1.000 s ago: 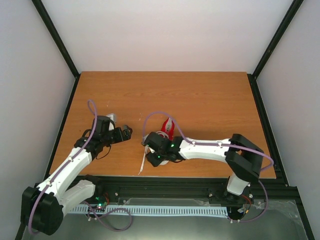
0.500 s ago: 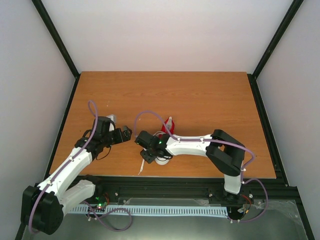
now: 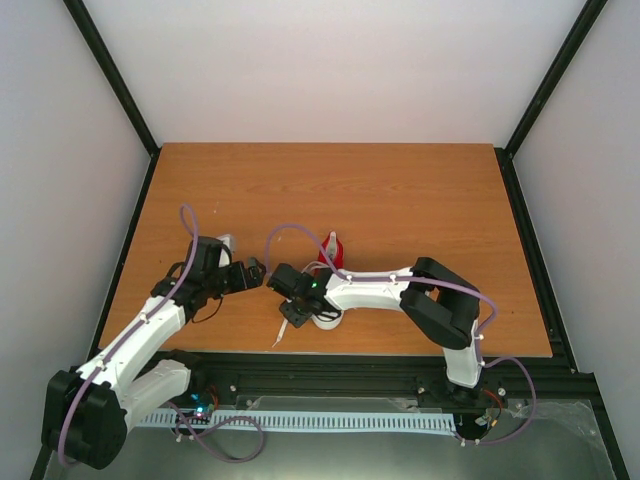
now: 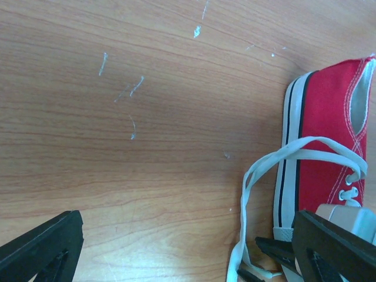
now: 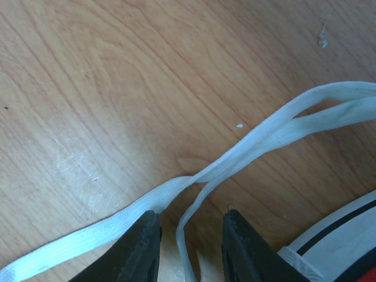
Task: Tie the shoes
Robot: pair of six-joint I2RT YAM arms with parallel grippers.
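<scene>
Currently | shoe (image 4: 323, 135): red canvas, white sole, laces (image 5: 276, 129) loose, on table (image 3: 400, 190) near front edge | left pincer (image 4: 188, 235): wide | right pincer (image 5: 189, 241): narrow, astride one lace strand

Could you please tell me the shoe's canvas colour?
The shoe is red, clearest in the left wrist view.

Nothing legible anywhere: no words, brand marks, numbers or signs. None on the red shoe (image 4: 323, 117) or its white lace (image 5: 258, 138), and none on the tabletop (image 3: 400, 190), only pale scuffs in the wood.
</scene>
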